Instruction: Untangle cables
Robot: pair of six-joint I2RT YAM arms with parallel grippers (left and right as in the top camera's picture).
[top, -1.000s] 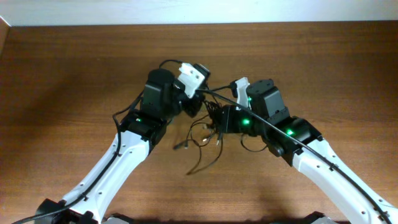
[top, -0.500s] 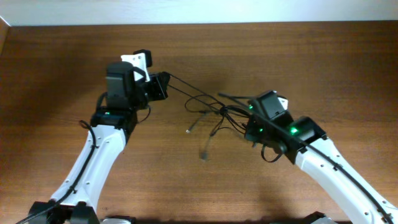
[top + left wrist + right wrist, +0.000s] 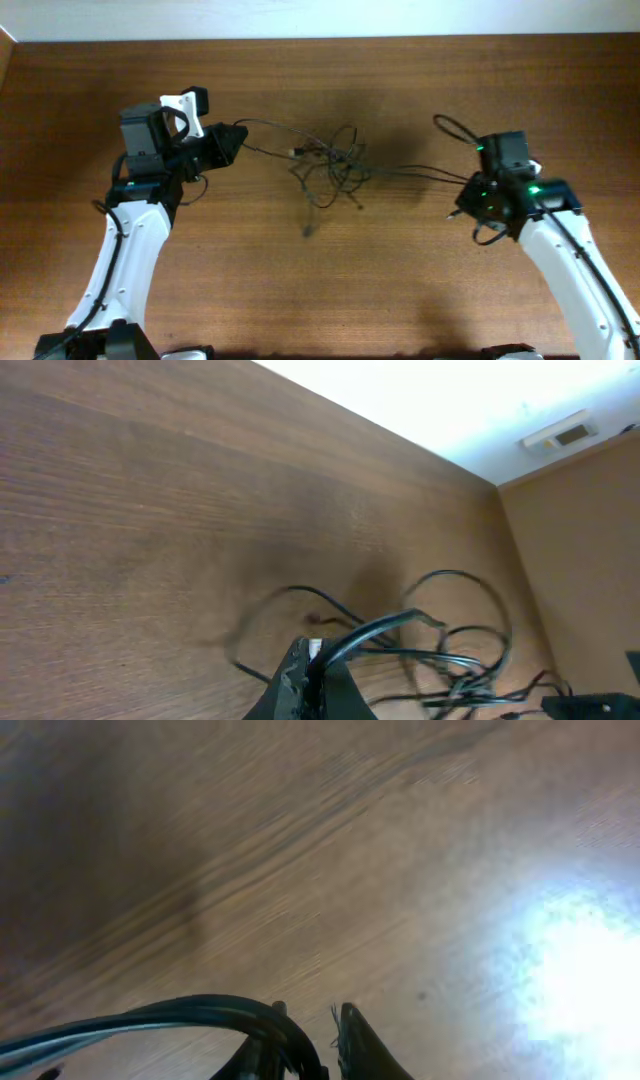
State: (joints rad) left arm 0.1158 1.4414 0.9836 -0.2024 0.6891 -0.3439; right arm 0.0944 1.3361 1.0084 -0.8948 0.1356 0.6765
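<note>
Left gripper (image 3: 230, 147) sits over the left part of the tabletop (image 3: 330, 300), clenched on one strand of the cables (image 3: 330, 165); the left wrist view shows the black cord pinched at the fingertips. The knot hangs between the two arms, nearer the far edge than the near one, with loose loops around it. Whether it touches the wood cannot be told. Thin strands run rightward to the right gripper (image 3: 463, 198), and the right arm's own cable arcs beyond it toward the far edge. In the right wrist view a cord reaches the fingers, but grasp or release cannot be told. Bare wood lies open in front of the knot, between the arms.
</note>
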